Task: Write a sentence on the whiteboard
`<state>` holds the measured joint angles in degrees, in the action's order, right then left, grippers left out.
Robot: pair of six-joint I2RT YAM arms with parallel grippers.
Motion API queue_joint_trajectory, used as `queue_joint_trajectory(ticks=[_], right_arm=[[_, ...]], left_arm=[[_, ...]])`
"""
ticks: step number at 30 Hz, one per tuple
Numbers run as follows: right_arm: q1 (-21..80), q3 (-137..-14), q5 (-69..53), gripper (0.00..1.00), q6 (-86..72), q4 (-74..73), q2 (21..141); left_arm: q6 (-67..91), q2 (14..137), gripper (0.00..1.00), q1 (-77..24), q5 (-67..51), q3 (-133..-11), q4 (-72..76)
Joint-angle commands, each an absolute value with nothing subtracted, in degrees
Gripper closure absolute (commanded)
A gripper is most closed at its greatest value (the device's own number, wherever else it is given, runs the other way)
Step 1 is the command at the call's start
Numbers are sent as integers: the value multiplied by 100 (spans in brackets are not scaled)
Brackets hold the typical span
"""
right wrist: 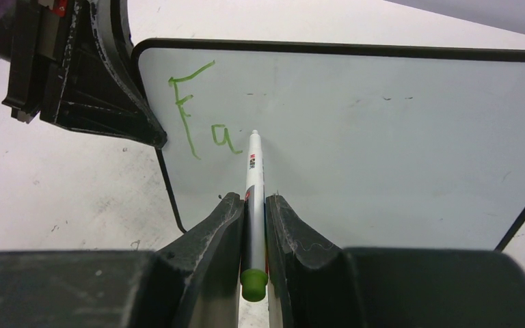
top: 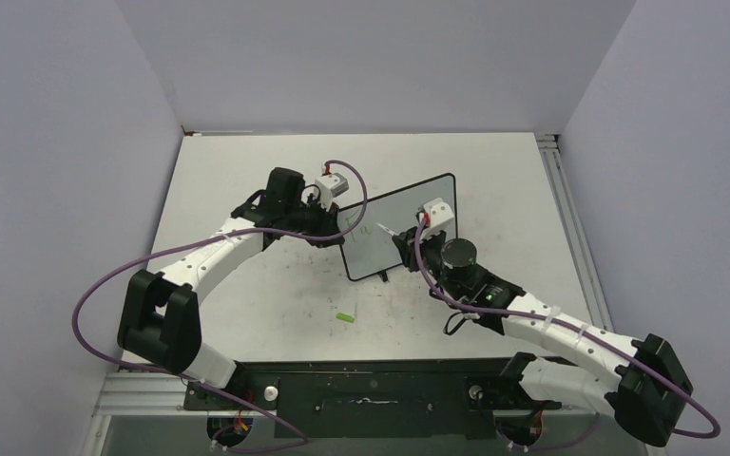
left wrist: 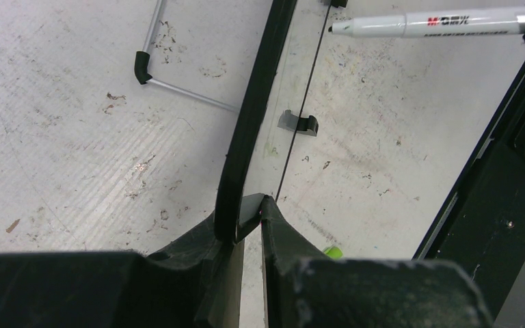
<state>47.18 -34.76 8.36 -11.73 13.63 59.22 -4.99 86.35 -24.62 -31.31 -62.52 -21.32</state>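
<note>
— Starting at the left: what is the left gripper (left wrist: 249, 205) doing?
— It is clamped on the whiteboard (right wrist: 383, 137). Its jaws pinch the black frame at the board's left edge and brace it upright on the table (top: 247, 180).
— Anything lying nearby?
— A small green piece (top: 345, 316), likely a cap, lies on the table in front of the board's left corner, apart from it.
— And on the board's face?
— Two green letters, "Fa", sit in the upper left corner, just inside where the left jaws bite. That is all of the sentence (right wrist: 202, 126) so far. To the right the board is blank apart from faint specks.
— The marker (right wrist: 253, 184)?
— Its tip is at the board's surface, immediately right of the "a". It looks pressed on or very near, but I cannot tell for sure that it touches.
— Who holds it?
— The right gripper (right wrist: 253, 205), in front of the board. Its jaws are closed tight around the barrel, and the marker's green butt end points away from the board.
— So which step is this?
— Writing, early in the first word, I'd judge. Most of the task is left.
— And the next move?
— The next letter belongs just right of the "a". That calls for short strokes under light, even pressure, stepping rightward along the same line. The left grip has to take the push, or the board could tip or slide.
</note>
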Motion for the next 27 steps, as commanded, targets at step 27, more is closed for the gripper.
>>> queue_joint_trajectory(ticks=[27], right_arm=[[4714, -3678, 700, 95, -1222, 2034, 6312]], left_arm=[[-800, 8622, 100, -2461, -2747, -6442, -2283]])
